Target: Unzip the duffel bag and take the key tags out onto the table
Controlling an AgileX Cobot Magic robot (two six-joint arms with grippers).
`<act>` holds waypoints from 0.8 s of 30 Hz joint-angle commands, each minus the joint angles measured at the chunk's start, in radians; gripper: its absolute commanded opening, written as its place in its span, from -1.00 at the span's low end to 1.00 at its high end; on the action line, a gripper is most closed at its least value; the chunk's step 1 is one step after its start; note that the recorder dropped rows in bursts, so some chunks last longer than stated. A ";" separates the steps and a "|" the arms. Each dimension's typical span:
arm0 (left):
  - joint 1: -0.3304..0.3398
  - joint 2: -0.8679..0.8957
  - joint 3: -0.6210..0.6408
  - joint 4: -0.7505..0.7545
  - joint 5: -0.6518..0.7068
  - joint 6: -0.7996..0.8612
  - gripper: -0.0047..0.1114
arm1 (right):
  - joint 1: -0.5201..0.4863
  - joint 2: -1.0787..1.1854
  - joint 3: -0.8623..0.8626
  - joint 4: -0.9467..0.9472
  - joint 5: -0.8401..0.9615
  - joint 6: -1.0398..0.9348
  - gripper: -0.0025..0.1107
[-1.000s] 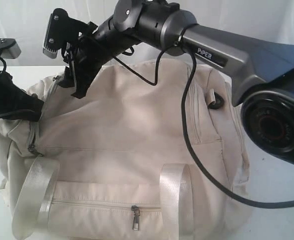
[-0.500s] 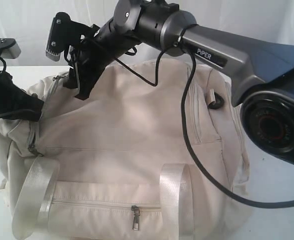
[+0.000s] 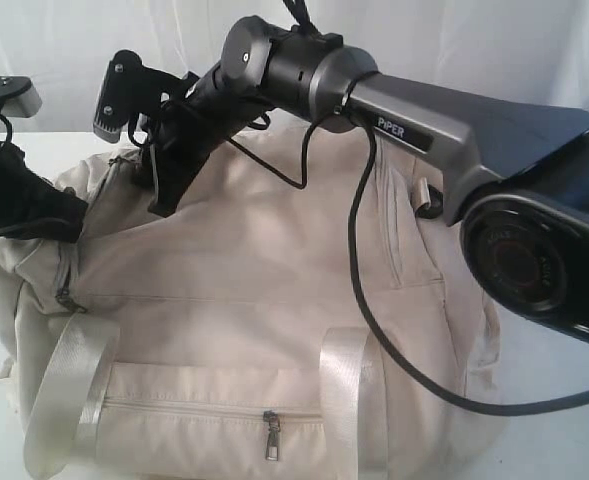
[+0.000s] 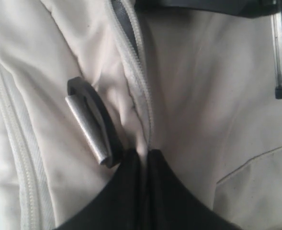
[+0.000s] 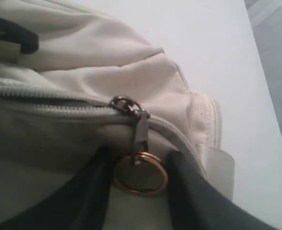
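- left claw [image 4: 143, 153]: closed, pinching a fold of the duffel bag [image 3: 254, 250] fabric at its fingertips, just beside the zip track [image 4: 141, 96].
- dark tab with silver bar [image 4: 90, 127] lies on the bag just beside the left claw's tip, outside the pinch.
- right claw [image 5: 141, 158]: jaws apart, one finger on either side of the gold ring [image 5: 141, 175] that hangs off the zip pull [image 5: 141, 132]. Both fingers look right up against the ring's rim. Can't tell if they actually clamp it.
- zip slider [image 5: 125, 105] sits just past the right claw's fingertips, near the bag's end.
- table [image 5: 217, 48]: white, beyond the bag's end, past the right claw.
- in the way: right arm [image 3: 424, 110] reaches across the bag top. Its black cable [image 3: 359, 280] droops over the bag's front, well back from both claws.
- webbing straps [image 3: 349, 390] and front pocket zip pull [image 3: 271, 435] are on the bag's front face, well apart from both claws.
- writing: PiPER lettering [image 3: 396, 127], white, on the right arm's link.
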State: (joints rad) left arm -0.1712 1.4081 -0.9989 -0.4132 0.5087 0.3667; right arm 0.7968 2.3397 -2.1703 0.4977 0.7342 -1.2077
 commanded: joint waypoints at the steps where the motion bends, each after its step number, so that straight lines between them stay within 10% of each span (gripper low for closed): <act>1: -0.003 -0.012 0.013 -0.003 0.043 -0.012 -0.92 | -0.001 -0.004 -0.003 -0.008 -0.003 0.012 -0.63; 24: -0.003 -0.012 0.013 -0.003 0.064 -0.012 -0.92 | -0.001 -0.075 -0.003 -0.355 -0.053 0.364 -0.77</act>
State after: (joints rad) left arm -0.1712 1.4081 -0.9989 -0.4209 0.4994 0.3667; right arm 0.8073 2.2836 -2.1703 0.2274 0.7041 -0.9061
